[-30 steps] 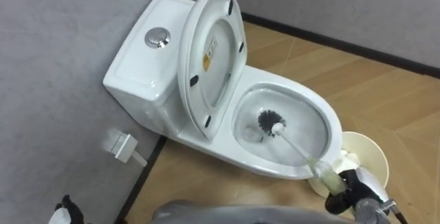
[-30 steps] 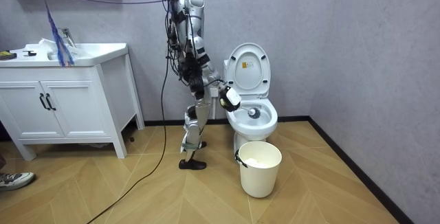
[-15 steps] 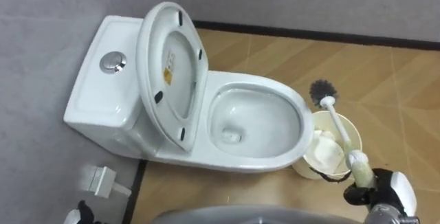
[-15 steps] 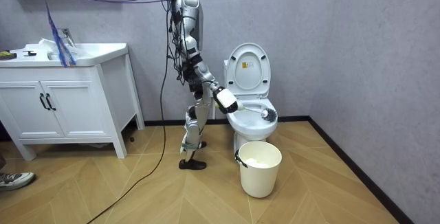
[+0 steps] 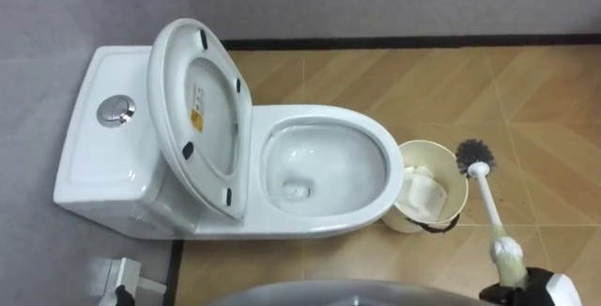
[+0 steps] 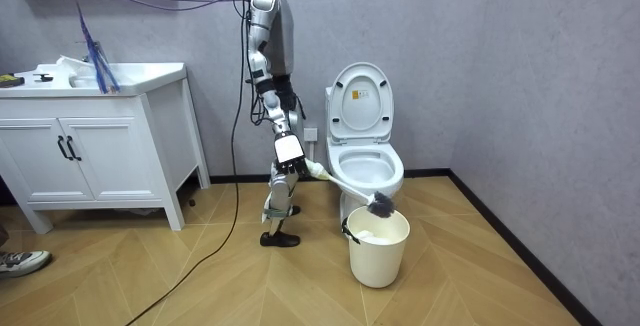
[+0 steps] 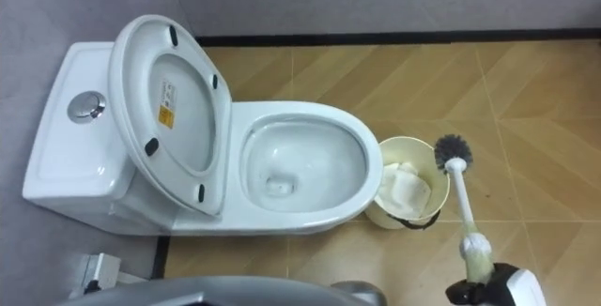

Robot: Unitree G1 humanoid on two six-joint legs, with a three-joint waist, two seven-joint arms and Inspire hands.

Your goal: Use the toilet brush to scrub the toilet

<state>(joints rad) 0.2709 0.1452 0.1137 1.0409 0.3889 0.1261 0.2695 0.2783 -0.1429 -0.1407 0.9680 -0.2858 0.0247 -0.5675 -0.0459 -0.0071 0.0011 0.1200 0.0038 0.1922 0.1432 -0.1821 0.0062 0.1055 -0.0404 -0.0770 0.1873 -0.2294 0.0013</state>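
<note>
"Standing where, the robot?"

"On a wooden floor (image 6: 200,276) laid in a zigzag, by a grey wall (image 6: 500,66) with a dark skirting board (image 5: 376,41). In the room view it is upright between a white cabinet (image 6: 100,146) and the toilet (image 6: 385,184), at the toilet's side on the room view's left."

"And the toilet itself?"

"White, with its lid (image 5: 202,109) raised against the tank (image 5: 89,170) and a round flush button (image 5: 115,111) on top. Just beside the front of the bowl stands a cream bin (image 5: 462,193) with white paper (image 5: 421,191) in it."

"Where is the brush (image 5: 489,205)?"

"Out of the bowl. The right hand (image 5: 537,290) has its fingers closed round the pale handle, at the lower right edge of the eye views. The dark bristle head hangs in the air near the bin's rim, on the side away from the toilet."

"What does the room view add?"

"The right arm reaching down and forward, and the brush slanting down to the bin, its head just above the rim. The eye views give the inside of the bowl and the bin."

"The left hand (image 5: 118,296)?"

"A dark tip at the bottom left edge of the left eye view. Open or closed cannot be told."
</note>
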